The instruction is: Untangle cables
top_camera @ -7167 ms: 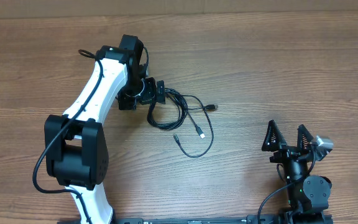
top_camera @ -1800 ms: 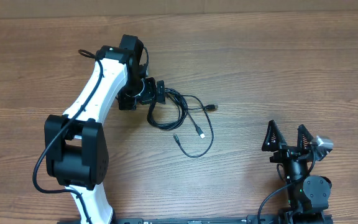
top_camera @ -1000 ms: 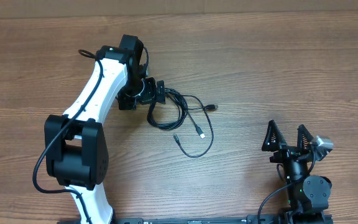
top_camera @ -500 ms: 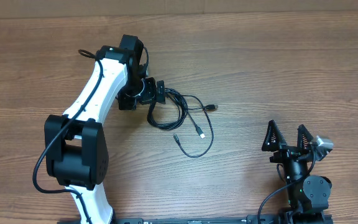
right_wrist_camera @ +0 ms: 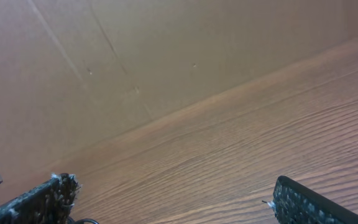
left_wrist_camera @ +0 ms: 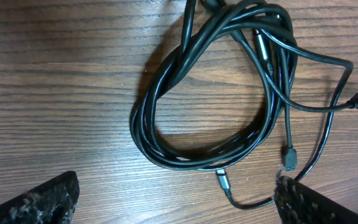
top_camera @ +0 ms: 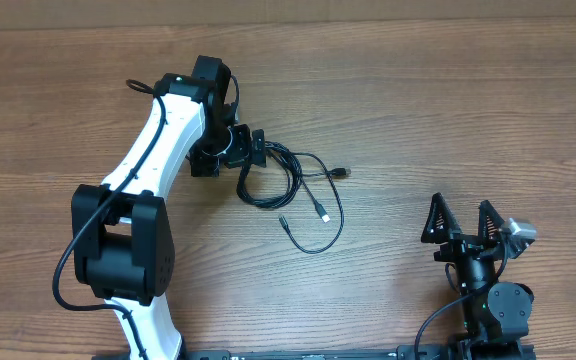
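Left wrist: cables (left_wrist_camera: 138, 121) cut off above; left tool (left_wrist_camera: 176, 200), right tool (top_camera: 460, 201) wide, empty.

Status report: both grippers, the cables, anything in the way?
Left gripper open above the cables, holding nothing. Right gripper open, empty, far from them. Cables lie in one tangled coil. No obstacle seen.

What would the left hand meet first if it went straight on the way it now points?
Most likely the coiled cables, lying dead ahead of the open left hand in the wrist view, with the table beneath. How far off they are is unclear.
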`<act>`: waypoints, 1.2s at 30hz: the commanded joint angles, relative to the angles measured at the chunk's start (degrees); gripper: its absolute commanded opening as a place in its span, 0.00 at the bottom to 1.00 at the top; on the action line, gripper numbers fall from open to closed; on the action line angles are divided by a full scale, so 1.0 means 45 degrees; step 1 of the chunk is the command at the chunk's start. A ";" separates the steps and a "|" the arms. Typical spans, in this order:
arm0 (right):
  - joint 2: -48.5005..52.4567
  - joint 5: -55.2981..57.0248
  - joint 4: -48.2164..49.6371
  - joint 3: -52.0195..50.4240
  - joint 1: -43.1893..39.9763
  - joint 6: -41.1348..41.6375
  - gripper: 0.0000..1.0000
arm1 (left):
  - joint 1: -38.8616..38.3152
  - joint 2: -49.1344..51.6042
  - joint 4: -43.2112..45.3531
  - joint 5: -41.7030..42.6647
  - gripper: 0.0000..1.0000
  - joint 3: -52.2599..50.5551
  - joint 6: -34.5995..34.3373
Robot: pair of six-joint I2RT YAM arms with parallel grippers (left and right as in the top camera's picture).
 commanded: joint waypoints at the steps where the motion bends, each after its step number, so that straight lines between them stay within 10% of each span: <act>1: -0.0010 -0.0015 0.0049 -0.0117 -0.0049 0.0049 1.00 | -0.0005 -0.0063 0.0044 -0.0063 1.00 0.0306 -0.0078; 26: -0.0010 -0.0578 0.0068 -0.0117 -0.0049 0.0053 1.00 | -0.0019 -0.0063 0.0330 -0.0024 1.00 0.0306 -0.0068; 27: -0.0010 -0.0962 0.0015 -0.0078 -0.0049 0.0049 1.00 | -0.0019 -0.0063 0.0452 -0.0029 0.95 0.0306 0.0087; 31: -0.0010 -0.1447 -0.0763 0.0622 -0.0049 0.0049 1.00 | -0.0019 -0.0063 0.0602 -0.0058 0.08 0.0306 0.0602; 36: 0.0452 -0.1151 -0.2599 0.2929 -0.0049 -0.0092 1.00 | -0.0029 -0.0058 0.0559 -0.0335 0.04 0.0223 0.0597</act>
